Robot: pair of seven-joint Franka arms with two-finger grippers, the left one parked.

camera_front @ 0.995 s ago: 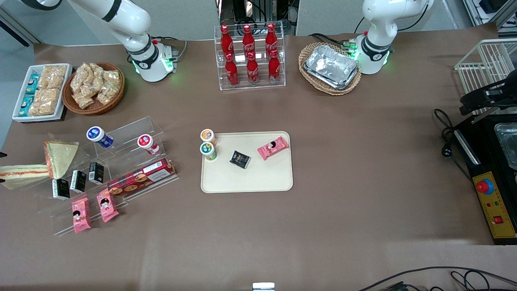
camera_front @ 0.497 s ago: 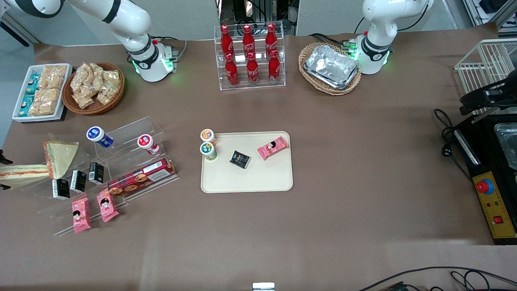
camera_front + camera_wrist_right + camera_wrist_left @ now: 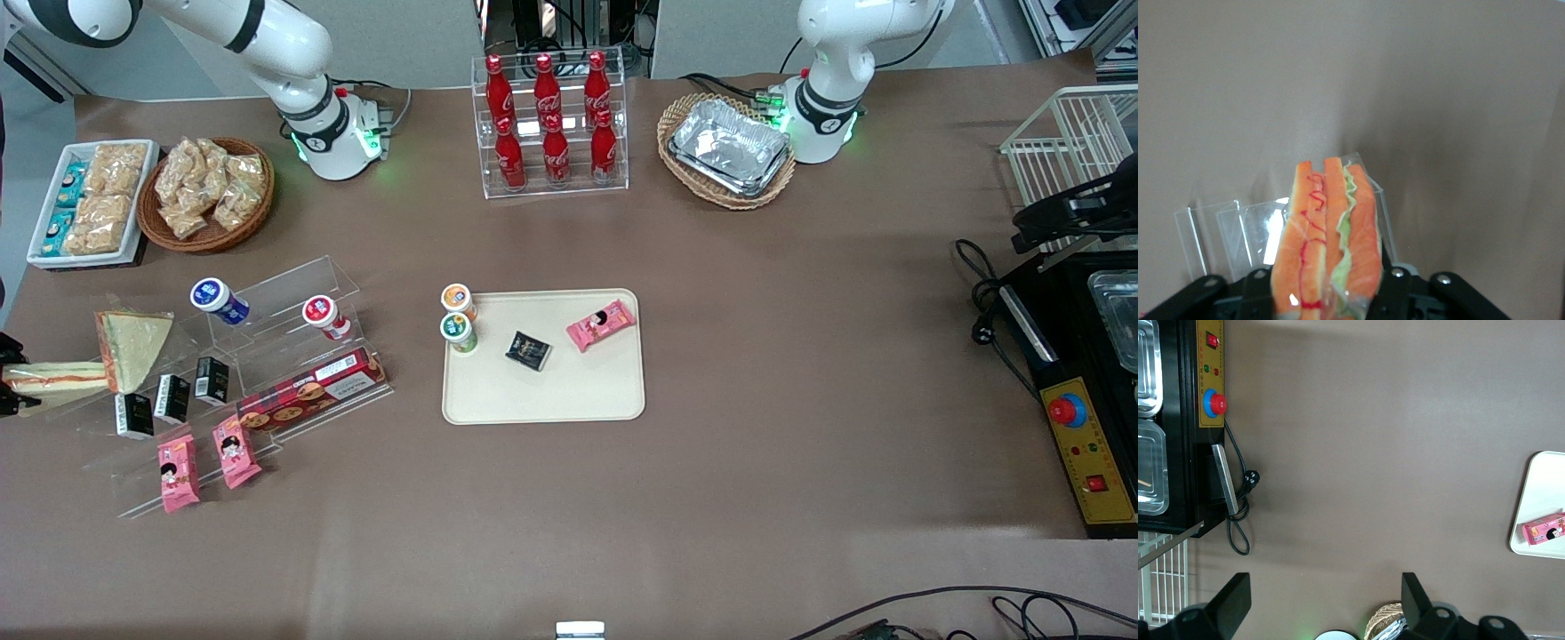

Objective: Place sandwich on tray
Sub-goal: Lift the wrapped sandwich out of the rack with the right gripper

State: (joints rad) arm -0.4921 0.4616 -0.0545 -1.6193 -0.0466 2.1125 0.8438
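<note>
Sandwich (image 3: 62, 377) lies edge-on at the working arm's end of the tabletop (image 3: 800, 356), roughly nine o'clock from the tray (image 3: 542, 400) in the front view and well apart from it, just beside the other wedge (image 3: 133, 348) that shows its broad bread face. The end effector (image 3: 5, 373) sits astride its narrow end, presumably lined up with the wedge's thin faces so the wrapper gives a firm hold; whether it is already pinching I cannot tell, though the wrist view shows the orange and green filling between the fingers. The tray already carries a black packet (image 3: 528, 349) near its centre, a pink packet (image 3: 602, 324) at about one o'clock, and a green-lidded cup (image 3: 455, 329) at ten o'clock, with an orange-lidded cup (image 3: 457, 298) at its corner; the six o'clock half is bare and looks like the natural landing spot. Elsewhere, one wicker basket (image 3: 206, 191) holds snack bags, another (image 3: 727, 151) holds foil trays
</note>
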